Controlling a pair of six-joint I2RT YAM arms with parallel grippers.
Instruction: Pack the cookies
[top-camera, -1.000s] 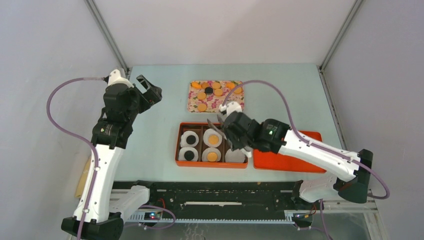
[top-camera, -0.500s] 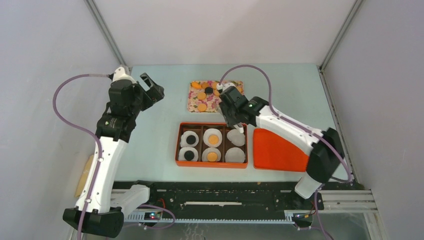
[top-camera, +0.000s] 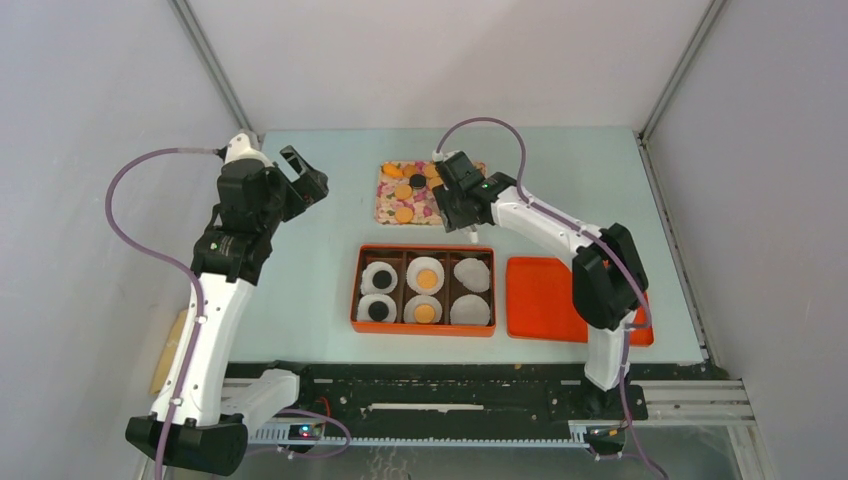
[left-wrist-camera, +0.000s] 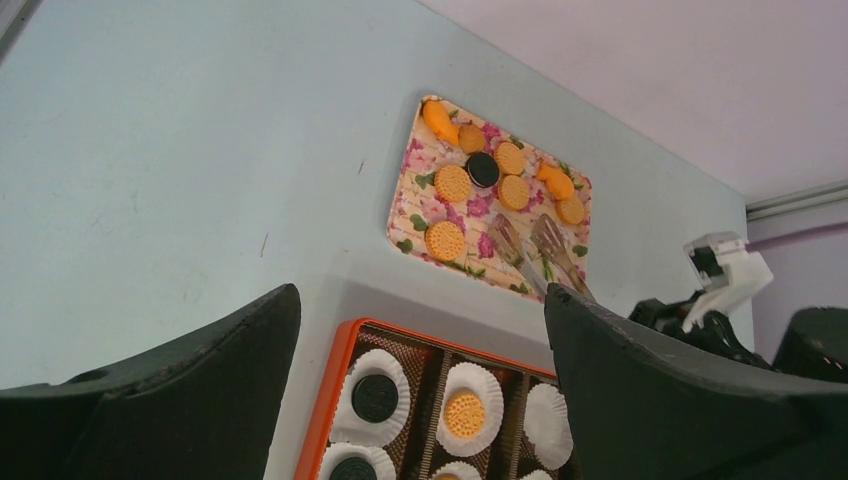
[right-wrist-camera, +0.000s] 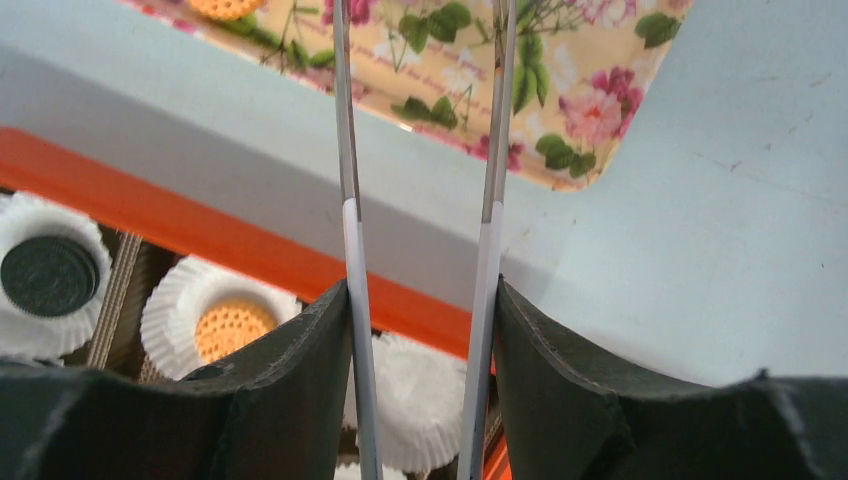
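Note:
Several cookies (top-camera: 403, 191), orange-tan ones and a black one (left-wrist-camera: 483, 169), lie on the floral tray (top-camera: 432, 210). In the orange box (top-camera: 357, 290), two black cookies (top-camera: 379, 278) and two orange-tan cookies (top-camera: 427, 279) sit in white liners, and the right two liners (top-camera: 472, 274) hold nothing. My right gripper (right-wrist-camera: 422, 290) holds metal tongs (right-wrist-camera: 345, 150). The tong blades stand apart, with nothing between them, over the tray's near right corner (left-wrist-camera: 508, 243). My left gripper (left-wrist-camera: 420, 295) hangs open and empty, high over the table to the left of the tray.
An orange lid (top-camera: 545, 300) lies flat to the right of the box. The right arm reaches from the near right across the lid to the tray. The left arm (top-camera: 240, 230) stands along the left side.
The right gripper with the tongs went from over the box's right column back to the floral tray, and the blades spread a little. The left arm shifted slightly at first.

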